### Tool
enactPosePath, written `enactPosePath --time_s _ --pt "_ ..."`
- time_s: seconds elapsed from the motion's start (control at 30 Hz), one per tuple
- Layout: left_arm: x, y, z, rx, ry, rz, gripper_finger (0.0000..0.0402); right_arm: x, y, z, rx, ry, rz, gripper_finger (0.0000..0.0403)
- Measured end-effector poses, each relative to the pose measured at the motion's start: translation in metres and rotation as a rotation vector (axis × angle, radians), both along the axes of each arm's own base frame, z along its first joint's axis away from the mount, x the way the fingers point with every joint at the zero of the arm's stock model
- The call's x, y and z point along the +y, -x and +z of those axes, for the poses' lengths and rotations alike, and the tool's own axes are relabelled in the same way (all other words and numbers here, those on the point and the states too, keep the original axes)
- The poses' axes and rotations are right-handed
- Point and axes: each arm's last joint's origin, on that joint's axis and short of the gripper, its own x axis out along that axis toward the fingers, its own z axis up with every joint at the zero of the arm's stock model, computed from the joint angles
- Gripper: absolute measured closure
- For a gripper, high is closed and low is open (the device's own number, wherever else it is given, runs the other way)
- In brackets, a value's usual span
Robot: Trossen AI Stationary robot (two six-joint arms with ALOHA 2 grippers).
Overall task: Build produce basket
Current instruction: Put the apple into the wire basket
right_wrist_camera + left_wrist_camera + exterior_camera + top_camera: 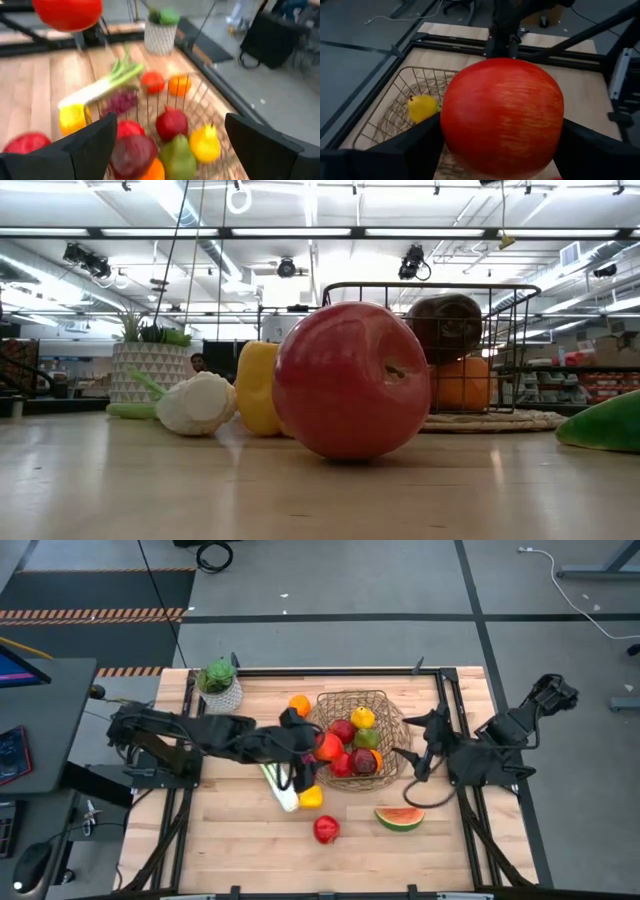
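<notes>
The wire basket (385,705) stands at the table's middle right and holds several fruits, among them a yellow one (362,718) and a green one (366,738). My left gripper (322,752) reaches in from the left and is shut on a red apple (502,115) over the basket's left rim. My right gripper (171,122) stands open by the basket's right rim (405,755), with nothing between its fingers. On the table lie a leek (280,785), a yellow pepper (311,798), another red apple (326,829), a watermelon slice (400,818) and an orange (299,705). My left gripper pinches the red apple between its two fingers, one on each of the apple's opposite sides (449,135). The fingers come from the table's left, slanting downward. The apple hangs clear of the table, above the basket's left rim (395,85).
A white pot with a green plant (220,688) stands at the far left corner. Black frame rails (448,700) run along the table's edges. Bare wood lies along the near edge (250,860). In the low view the loose red apple (350,380) fills the foreground.
</notes>
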Motion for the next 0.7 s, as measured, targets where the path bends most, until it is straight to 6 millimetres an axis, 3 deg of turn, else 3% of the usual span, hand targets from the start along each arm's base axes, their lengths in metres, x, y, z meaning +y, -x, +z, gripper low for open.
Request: enactPosePath --time_s 0.27,0.5,0.7 --pt "0.030 -0.020 -0.039 -0.036 -0.062 -0.075 0.0083 -0.011 0.012 0.005 -0.019 0.055 0.062 0.0034" --pt "0.073 -0.026 -0.034 -0.098 0.031 -0.186 0.0083 -0.030 0.037 0.001 -0.175 0.000 0.033 0.0044" --pt "0.096 -0.026 -0.028 -0.176 0.076 -0.376 0.0083 -0.032 0.036 -0.019 -0.319 -0.006 0.005 0.0045"
